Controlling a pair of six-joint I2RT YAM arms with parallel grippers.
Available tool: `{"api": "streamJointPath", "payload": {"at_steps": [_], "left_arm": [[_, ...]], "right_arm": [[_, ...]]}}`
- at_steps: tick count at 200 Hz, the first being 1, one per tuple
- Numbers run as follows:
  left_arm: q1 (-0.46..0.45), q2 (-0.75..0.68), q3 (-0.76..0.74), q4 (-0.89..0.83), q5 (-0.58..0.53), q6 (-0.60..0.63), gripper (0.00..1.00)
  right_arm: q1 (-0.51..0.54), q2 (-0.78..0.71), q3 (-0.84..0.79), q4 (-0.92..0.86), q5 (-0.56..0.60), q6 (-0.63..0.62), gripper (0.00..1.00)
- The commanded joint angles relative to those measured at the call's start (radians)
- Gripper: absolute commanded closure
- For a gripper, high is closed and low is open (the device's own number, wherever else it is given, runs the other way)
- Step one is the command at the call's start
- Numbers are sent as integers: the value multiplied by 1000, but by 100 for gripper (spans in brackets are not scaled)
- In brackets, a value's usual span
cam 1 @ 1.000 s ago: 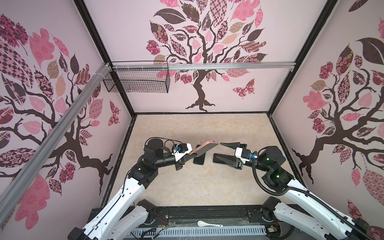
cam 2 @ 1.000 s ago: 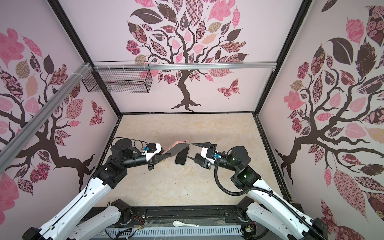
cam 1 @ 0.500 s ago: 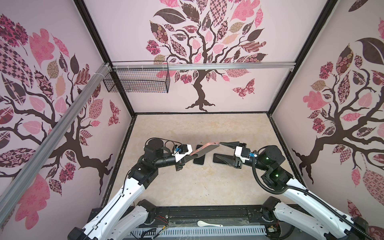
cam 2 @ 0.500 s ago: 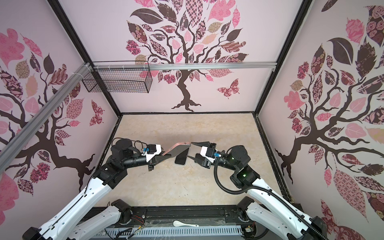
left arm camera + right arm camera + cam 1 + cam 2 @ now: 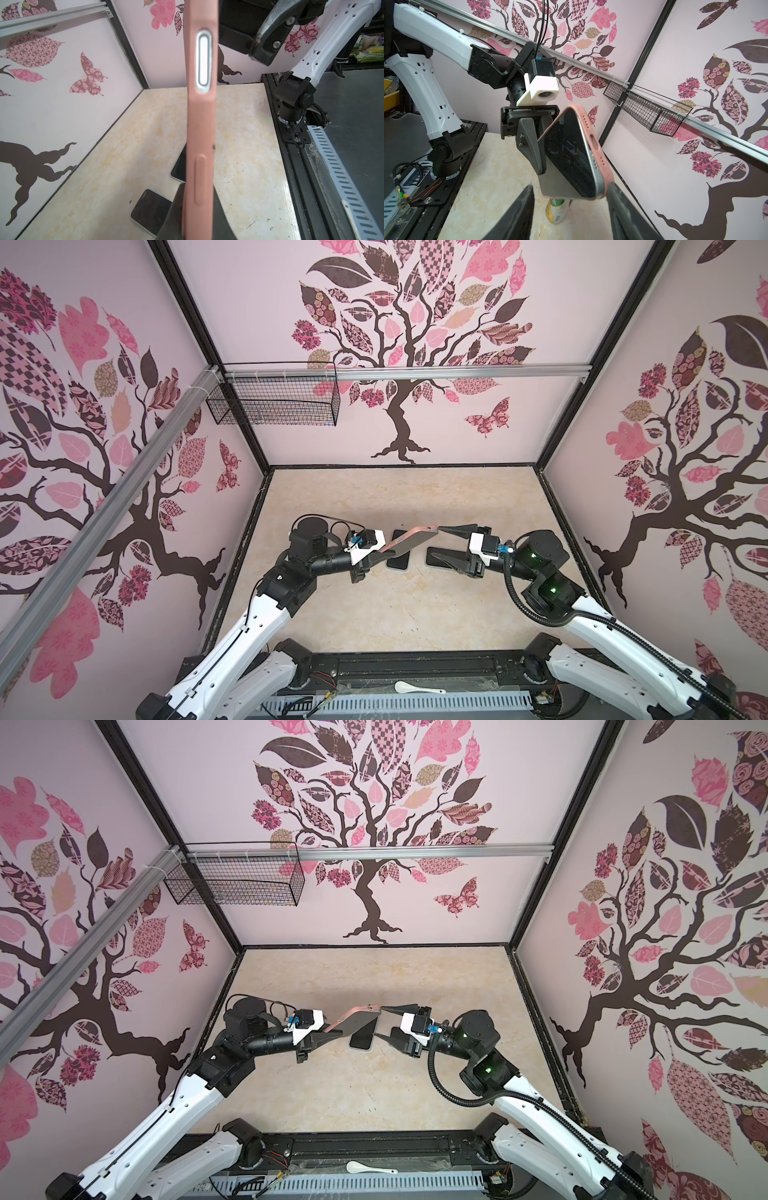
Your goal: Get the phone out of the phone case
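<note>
My left gripper [image 5: 380,556] is shut on a pink phone case [image 5: 411,540] and holds it tilted above the table, also in the left wrist view [image 5: 200,124]. The phone [image 5: 566,153], with a dark screen and a silver edge, sits in the case [image 5: 600,158]. A grey surface shows at the case's lower corner. My right gripper [image 5: 438,543] is open at the case's free end. In the right wrist view that corner lies between its fingers [image 5: 618,199], and one finger touches the pink edge. The left gripper's fingers [image 5: 532,149] clamp the case's other side.
Two bare dark phones [image 5: 398,551] [image 5: 439,561] lie on the beige table [image 5: 395,614] under the grippers. A green and yellow bottle [image 5: 557,209] shows beyond the case. A wire basket [image 5: 282,406] hangs on the back rail. A white spoon [image 5: 417,688] lies on the front rail.
The free end of the held case has dipped slightly. Both grippers keep their places and their openings.
</note>
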Motion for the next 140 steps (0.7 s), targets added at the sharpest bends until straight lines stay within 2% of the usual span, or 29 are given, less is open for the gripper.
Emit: {"api": "streamJointPath", "payload": {"at_steps": [1, 38, 89, 113, 140], "left_arm": [[-15, 13, 42, 3, 40, 23, 100], [-60, 31, 81, -93, 31, 97, 100], [-68, 23, 91, -112, 26, 104, 100], [-67, 19, 86, -100, 5, 90, 100], [-66, -28, 14, 38, -61, -7, 100]], "right_arm": [[11, 14, 65, -48, -90, -7, 41], [12, 45, 108, -188, -138, -54, 41], [11, 77, 168, -394, -164, -143, 41], [11, 59, 155, -375, -169, -132, 41], [11, -27, 74, -210, -27, -61, 39]]}}
